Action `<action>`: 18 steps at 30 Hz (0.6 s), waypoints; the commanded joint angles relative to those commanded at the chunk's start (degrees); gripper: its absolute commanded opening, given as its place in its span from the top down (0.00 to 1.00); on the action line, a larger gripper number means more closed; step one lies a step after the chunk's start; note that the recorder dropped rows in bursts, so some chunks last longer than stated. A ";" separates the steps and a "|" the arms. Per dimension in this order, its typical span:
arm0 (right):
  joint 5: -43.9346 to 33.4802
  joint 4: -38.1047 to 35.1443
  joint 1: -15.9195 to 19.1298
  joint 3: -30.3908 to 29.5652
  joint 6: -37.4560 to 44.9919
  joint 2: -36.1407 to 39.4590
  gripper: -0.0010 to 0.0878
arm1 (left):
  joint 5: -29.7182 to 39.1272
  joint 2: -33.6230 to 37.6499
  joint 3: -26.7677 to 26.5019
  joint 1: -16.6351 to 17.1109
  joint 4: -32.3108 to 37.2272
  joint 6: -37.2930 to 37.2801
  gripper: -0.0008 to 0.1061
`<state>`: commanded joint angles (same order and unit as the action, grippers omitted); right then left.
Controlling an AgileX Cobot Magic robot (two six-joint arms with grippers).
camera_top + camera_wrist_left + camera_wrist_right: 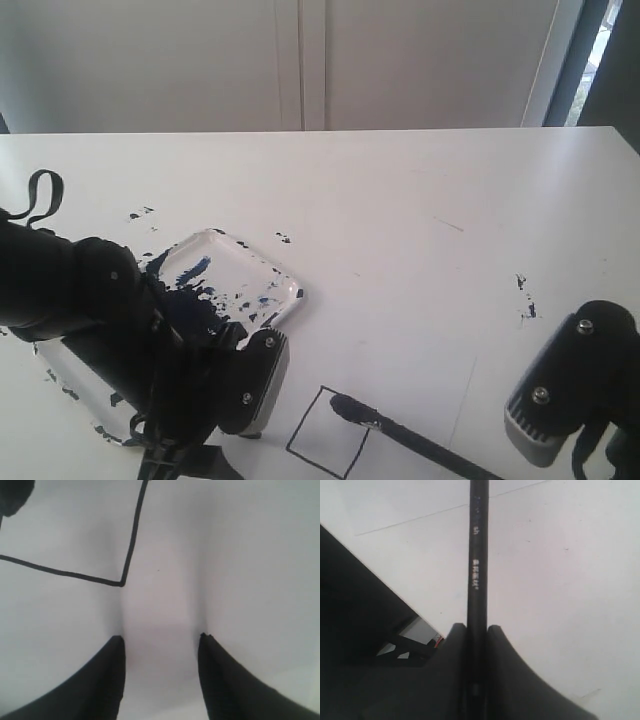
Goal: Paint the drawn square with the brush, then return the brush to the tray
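Observation:
The drawn square [322, 438] is a thin black outline with a white inside, at the table's front edge. The brush [405, 434] lies slanted, its dark tip [340, 404] over the square's upper right side. My right gripper [477, 628] is shut on the brush's black handle [477, 555]; its body [560, 405] shows at the lower right. The paint-smeared clear tray [232, 258] sits at left, partly hidden by my left arm [110, 310]. My left gripper [160, 637] is open over bare table beside one corner of the square [121, 583], holding nothing.
Dark paint specks [525, 297] dot the table at the right, with more [140, 214] beyond the tray. A faint pencil line [463, 395] runs near the brush. The white table [400, 200] ends at a wall behind.

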<state>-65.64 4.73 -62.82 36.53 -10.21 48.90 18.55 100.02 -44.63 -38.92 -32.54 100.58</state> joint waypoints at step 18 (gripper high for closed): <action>0.86 -0.38 0.00 0.00 1.50 0.00 0.99 | 0.47 0.00 0.00 0.00 0.00 12.70 0.52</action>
<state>-64.79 4.35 -62.82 36.53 -8.71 48.90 19.02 100.02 -44.63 -38.92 -32.54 113.28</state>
